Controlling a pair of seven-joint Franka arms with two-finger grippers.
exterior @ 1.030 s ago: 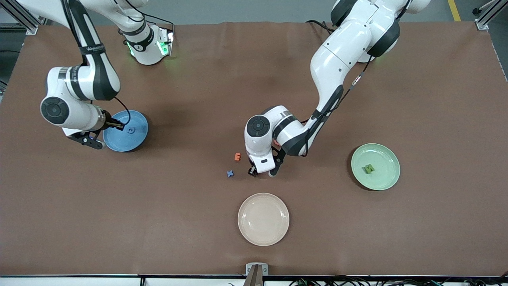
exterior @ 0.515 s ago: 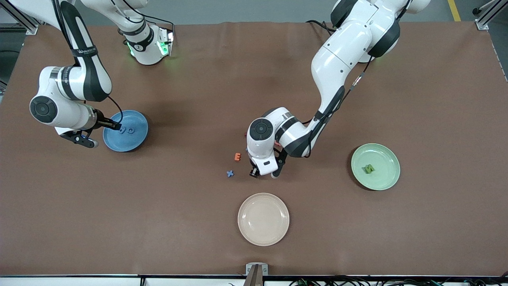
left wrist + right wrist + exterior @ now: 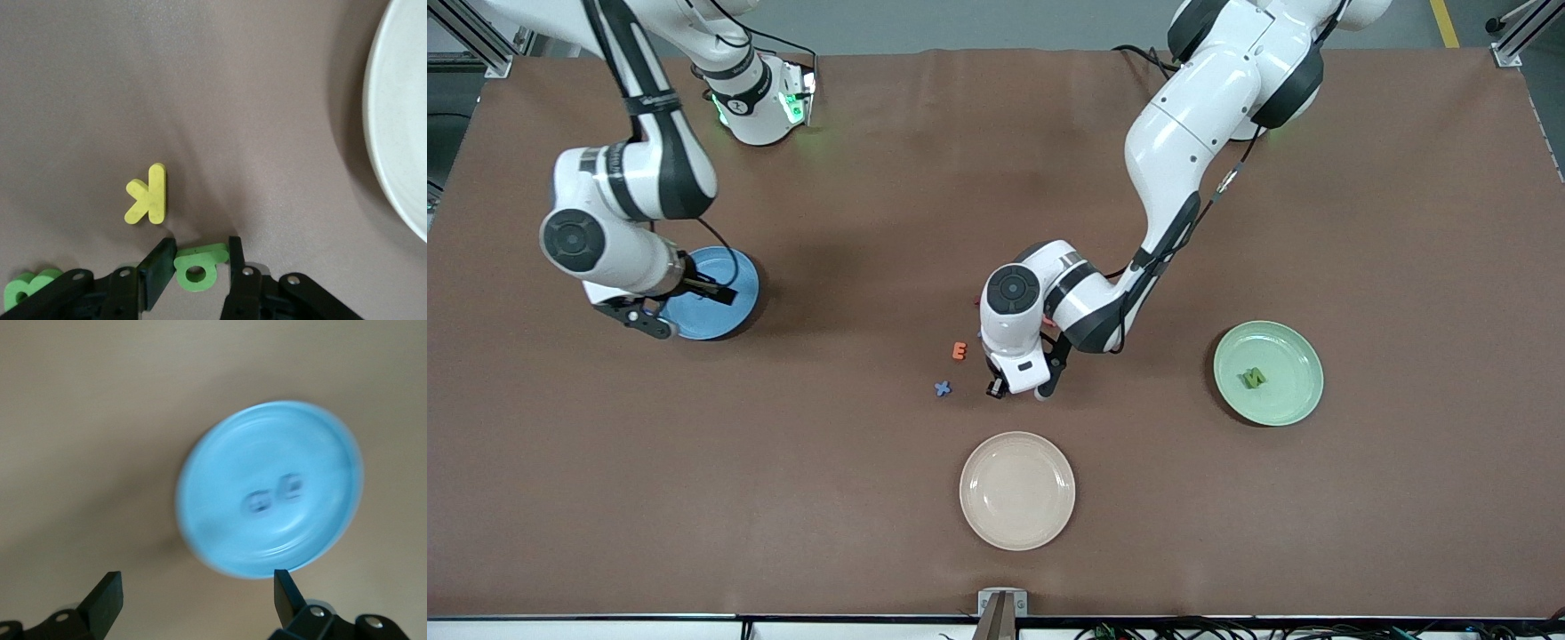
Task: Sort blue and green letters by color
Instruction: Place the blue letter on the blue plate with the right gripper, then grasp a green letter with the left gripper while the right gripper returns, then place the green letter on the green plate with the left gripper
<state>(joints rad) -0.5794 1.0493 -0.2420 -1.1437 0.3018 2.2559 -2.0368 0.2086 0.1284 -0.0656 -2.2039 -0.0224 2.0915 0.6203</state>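
We've got the left gripper (image 3: pixel 195 270) pinching a chunky green foam letter (image 3: pixel 197 265) mid-table for the pale-green plate (image 3: pixel 1303 400), while the right gripper (image 3: pixel 195 597) hangs spread over the round blue plate (image 3: pixel 220 540) w/ two blue letters (image 3: pixel 272 493) in it.

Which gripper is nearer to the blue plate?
Right. The right gripper, jaws open, is over the blue plate; the left gripper is down at mid-table, closing around a green letter.

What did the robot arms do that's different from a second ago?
The right end effector opened, dropping a second blue letter on the blue plate. The left end effector closed on a green letter on the table. The blue X, orange E and green plate stayed put.
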